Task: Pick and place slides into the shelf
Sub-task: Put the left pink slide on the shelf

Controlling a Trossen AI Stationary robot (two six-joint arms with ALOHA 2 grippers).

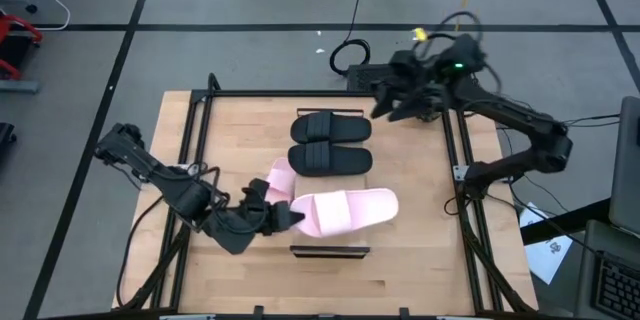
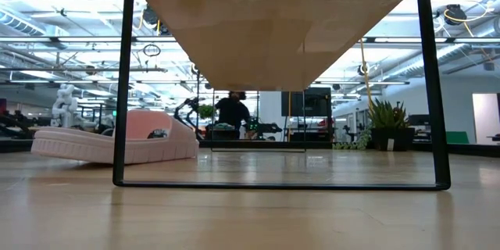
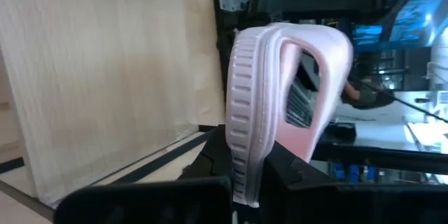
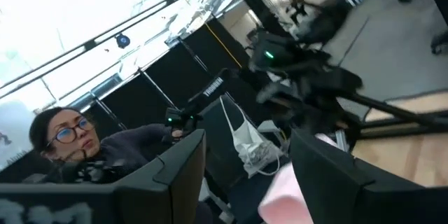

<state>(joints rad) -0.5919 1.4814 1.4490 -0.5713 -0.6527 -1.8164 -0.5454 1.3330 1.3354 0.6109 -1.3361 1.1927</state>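
My left gripper (image 1: 290,217) is shut on a pale pink slide (image 1: 348,210), which is held in the air over the table's middle just behind the shelf's near end frame (image 1: 330,252). The second pink slide (image 1: 276,178) lies on the table below the gripper. Two black slides (image 1: 330,128) (image 1: 330,158) lie side by side on their soles farther back. The low view looks under the shelf's wood panel (image 2: 273,39); the second pink slide (image 2: 109,144) shows left of its post. My right gripper (image 1: 385,105) hovers open past the black slides, near the table's far right. My left gripper pinches the pink slide's sole at the end nearest the strap (image 3: 245,175), one finger (image 3: 210,171) on each face of the sole. It comes in high from the table's left, along the slide's length. The sole is clear of the table.
A dark metal frame (image 1: 200,160) borders the tabletop on its left, far and right sides. Bare wood lies at the near left and near right. A person (image 4: 66,143) shows in the room beyond, and cables lie on the floor behind the table.
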